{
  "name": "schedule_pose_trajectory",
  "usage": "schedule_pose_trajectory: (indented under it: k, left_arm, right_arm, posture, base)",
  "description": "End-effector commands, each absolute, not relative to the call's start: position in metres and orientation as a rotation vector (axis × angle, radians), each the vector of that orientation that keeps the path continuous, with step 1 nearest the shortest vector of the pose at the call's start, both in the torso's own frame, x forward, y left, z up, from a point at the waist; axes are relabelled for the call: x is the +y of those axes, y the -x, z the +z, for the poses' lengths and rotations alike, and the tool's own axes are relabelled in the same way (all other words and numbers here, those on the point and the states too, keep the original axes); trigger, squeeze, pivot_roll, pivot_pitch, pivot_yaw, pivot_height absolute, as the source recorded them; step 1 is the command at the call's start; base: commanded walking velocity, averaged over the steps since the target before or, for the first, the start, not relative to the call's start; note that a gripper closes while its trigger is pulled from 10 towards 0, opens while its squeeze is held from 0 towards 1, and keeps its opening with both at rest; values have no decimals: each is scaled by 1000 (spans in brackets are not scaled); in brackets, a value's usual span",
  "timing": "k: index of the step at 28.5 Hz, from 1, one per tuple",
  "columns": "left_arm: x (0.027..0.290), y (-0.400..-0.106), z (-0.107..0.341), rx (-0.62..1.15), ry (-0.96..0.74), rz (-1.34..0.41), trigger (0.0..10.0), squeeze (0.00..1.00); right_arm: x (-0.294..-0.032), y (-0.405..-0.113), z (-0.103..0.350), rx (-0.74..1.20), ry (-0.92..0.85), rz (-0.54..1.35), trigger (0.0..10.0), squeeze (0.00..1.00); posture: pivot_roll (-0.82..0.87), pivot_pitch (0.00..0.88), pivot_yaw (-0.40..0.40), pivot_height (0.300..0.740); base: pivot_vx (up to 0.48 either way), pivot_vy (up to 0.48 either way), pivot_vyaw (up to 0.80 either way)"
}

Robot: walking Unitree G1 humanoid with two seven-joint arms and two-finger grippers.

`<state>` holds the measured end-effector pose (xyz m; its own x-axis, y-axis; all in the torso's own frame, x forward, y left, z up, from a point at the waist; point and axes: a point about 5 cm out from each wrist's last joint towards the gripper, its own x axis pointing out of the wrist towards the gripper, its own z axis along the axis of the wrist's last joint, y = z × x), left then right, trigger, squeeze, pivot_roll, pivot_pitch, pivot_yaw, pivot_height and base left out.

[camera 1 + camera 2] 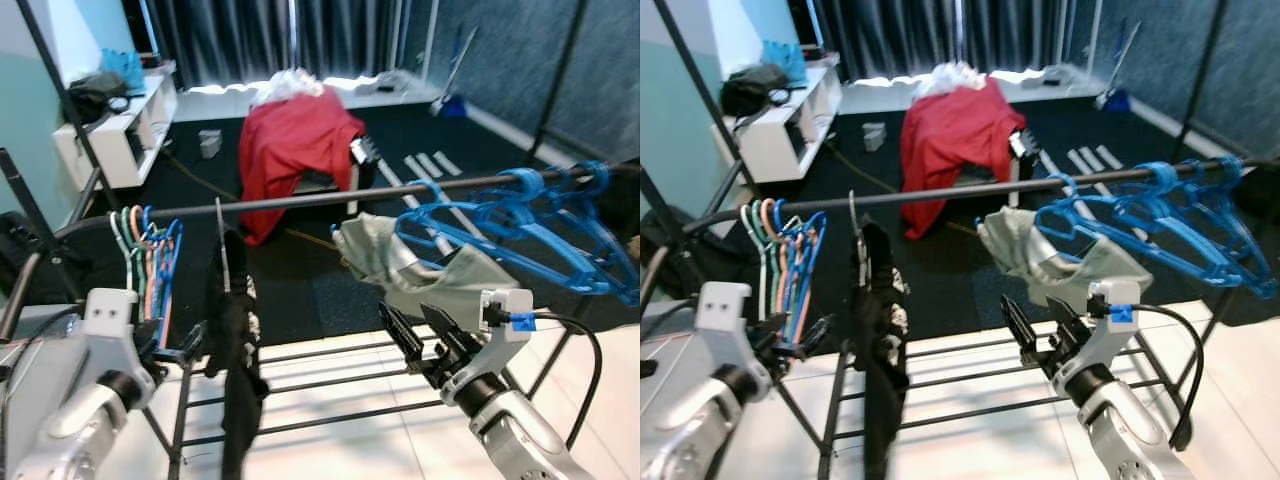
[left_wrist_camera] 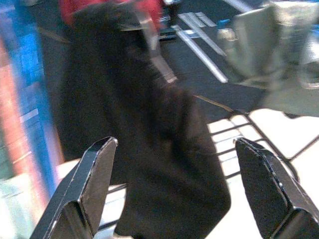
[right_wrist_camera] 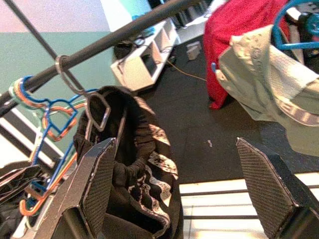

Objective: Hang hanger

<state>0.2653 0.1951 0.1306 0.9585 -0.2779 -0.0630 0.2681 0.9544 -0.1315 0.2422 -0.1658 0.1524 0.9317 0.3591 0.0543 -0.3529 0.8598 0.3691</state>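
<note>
A black garment [image 1: 235,340] hangs on a metal hanger [image 1: 221,240] hooked over the dark rail [image 1: 320,198] of the clothes rack. A grey-green shirt [image 1: 420,265] hangs on a blue hanger [image 1: 470,225] further right on the same rail. My left gripper [image 1: 185,345] is open just left of the black garment [image 2: 149,149], with nothing between its fingers. My right gripper [image 1: 420,335] is open below the grey-green shirt [image 3: 269,84], its fingers pointing toward the black garment [image 3: 134,164].
Coloured empty hangers [image 1: 145,255] bunch at the rail's left end and blue ones [image 1: 560,225] at its right end. The rack's lower bars [image 1: 330,385] cross over white floor. Behind stand a red-draped chair [image 1: 295,150] and a white shelf unit [image 1: 115,125].
</note>
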Motion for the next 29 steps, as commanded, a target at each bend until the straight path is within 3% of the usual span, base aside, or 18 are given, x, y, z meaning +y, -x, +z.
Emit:
schedule_pose_trajectory:
  k: [1, 7, 12, 23, 29]
  left_arm:
    - [192, -267, 127, 99, 111, -263, 10000, 0]
    - [172, -281, 138, 71, 125, -242, 10000, 0]
    - [162, -288, 146, 82, 137, -160, 10000, 0]
    - [154, -293, 149, 130, 140, 48, 10000, 0]
    - [161, -300, 153, 124, 85, 123, 10000, 0]
  right_arm:
    - [-167, -241, 151, 19, -401, 366, 10000, 0]
    - [-167, -241, 151, 19, -399, 365, 10000, 0]
    - [-167, -241, 151, 18, -400, 364, 10000, 0]
    - [-167, -242, 151, 18, -402, 365, 10000, 0]
    - [-167, -244, 150, 53, -290, 392, 10000, 0]
  posture:
    - [-116, 0, 2, 740]
    - [-121, 0, 4, 740]
    - [-117, 0, 3, 740]
    - [-115, 0, 3, 740]
    - [-109, 0, 2, 740]
  base:
    - [0, 0, 0]
    - [0, 0, 0]
    - [0, -469, 0]
    - [0, -85, 0]
    - [0, 0, 0]
